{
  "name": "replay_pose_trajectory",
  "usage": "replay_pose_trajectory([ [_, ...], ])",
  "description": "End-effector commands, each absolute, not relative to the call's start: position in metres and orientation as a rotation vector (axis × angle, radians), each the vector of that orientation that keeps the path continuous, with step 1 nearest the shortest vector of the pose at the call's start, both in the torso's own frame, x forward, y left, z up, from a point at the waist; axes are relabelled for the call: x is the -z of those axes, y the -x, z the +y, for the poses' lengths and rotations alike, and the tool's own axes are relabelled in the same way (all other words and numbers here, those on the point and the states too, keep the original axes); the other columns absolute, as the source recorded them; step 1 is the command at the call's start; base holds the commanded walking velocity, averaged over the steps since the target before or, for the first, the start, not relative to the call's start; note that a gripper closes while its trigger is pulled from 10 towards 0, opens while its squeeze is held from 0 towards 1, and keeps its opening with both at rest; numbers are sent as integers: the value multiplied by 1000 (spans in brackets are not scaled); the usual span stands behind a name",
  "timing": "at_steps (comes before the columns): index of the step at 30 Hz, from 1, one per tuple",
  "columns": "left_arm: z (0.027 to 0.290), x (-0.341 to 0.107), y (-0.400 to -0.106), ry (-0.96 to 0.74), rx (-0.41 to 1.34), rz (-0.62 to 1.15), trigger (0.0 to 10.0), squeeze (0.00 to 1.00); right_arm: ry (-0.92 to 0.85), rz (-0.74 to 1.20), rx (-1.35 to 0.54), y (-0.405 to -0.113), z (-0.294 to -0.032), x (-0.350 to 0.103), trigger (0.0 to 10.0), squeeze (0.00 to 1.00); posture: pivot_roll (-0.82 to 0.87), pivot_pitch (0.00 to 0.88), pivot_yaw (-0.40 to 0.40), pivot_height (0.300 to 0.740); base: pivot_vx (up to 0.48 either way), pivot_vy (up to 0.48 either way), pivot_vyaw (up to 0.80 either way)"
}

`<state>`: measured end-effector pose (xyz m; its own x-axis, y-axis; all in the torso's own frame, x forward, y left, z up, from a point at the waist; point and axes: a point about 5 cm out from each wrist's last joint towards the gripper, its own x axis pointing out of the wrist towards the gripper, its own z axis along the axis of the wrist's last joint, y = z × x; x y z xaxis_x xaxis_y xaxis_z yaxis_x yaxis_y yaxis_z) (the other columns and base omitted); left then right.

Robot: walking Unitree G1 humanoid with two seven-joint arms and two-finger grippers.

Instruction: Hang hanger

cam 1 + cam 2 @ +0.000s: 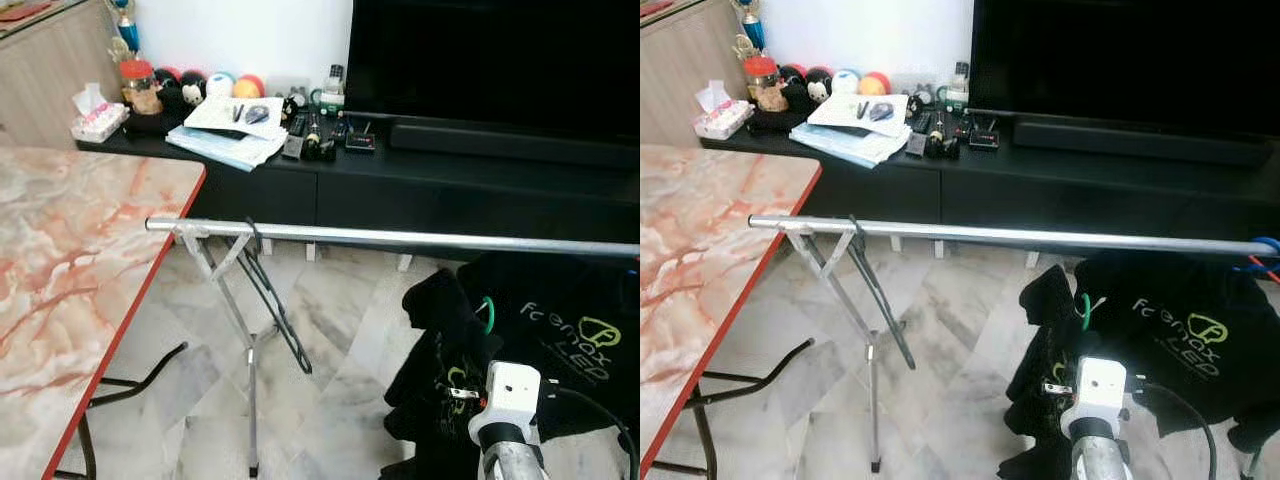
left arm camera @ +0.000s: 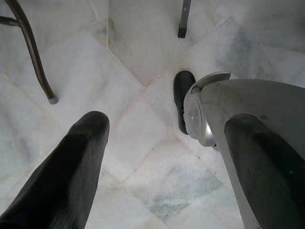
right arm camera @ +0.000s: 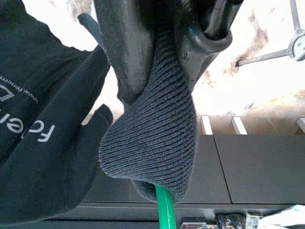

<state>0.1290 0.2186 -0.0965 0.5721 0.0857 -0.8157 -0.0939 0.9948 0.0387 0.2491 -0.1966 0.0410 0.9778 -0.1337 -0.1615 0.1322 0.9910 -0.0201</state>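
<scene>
A silver rail (image 1: 400, 237) runs across the room on a folding stand. A bare black hanger (image 1: 272, 300) hangs near the rail's left end. At the lower right, a black T-shirt (image 1: 560, 330) sits on a green hanger whose hook (image 1: 487, 312) is below the rail and apart from it. My right gripper (image 3: 162, 71) is shut on the shirt's ribbed collar (image 3: 152, 152), and the green hanger neck (image 3: 165, 210) pokes out of the collar. My right wrist (image 1: 512, 395) shows in front of the shirt. My left gripper (image 2: 167, 124) hangs open over the floor, holding nothing.
A marble table with a red edge (image 1: 60, 280) stands at the left. A black TV cabinet (image 1: 450, 190) with papers and small clutter runs behind the rail. The stand's legs (image 1: 250, 390) rest on the marble floor. A blue hook (image 1: 1265, 245) sits at the rail's right end.
</scene>
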Motion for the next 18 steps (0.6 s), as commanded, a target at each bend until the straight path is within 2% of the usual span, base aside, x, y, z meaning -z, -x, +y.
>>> replay_pose_trajectory([
  [1,208,103,-116,36,-82,1014,10000,0,16,138,137,-251,-196,-46,10000,0,-48,115,-17,740,-300,0,0],
  [18,207,103,-116,38,-71,1015,10000,0,24,132,158,-254,-198,-46,10000,0,-49,101,-17,740,-300,0,0],
])
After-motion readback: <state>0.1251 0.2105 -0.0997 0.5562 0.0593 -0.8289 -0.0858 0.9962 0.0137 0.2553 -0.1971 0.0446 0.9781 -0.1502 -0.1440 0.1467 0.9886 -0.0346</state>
